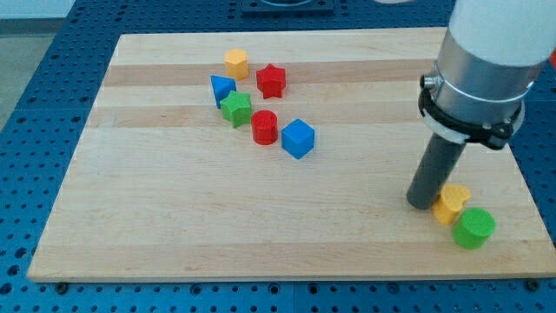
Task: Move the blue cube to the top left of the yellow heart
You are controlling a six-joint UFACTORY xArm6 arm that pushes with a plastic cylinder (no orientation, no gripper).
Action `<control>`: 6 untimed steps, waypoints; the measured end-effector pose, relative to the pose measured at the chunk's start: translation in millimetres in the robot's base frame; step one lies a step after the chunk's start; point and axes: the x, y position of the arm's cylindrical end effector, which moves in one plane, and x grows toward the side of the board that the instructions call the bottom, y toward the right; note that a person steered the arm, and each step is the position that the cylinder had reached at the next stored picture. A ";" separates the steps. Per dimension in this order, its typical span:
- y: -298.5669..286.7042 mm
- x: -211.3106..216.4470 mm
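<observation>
My tip rests on the board at the view's lower right, just left of the yellow heart and seemingly touching it, though the rod's own bulk hides the contact. There is no pincer on this arm, only the straight dark rod, so nothing is held. A green cylinder sits against the heart's lower right side.

The blue cube lies well apart from my tip, near the board's middle, to the view's left of the heart and higher up. Just to its left stands a red cylinder, then a green star with a blue triangle touching it above-left. A red star and a yellow hexagon sit nearest the view's top
</observation>
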 end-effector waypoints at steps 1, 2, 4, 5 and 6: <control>-19.8 9.9; -90.7 12.1; -227.6 -19.4; -278.0 -57.7; -305.0 -87.4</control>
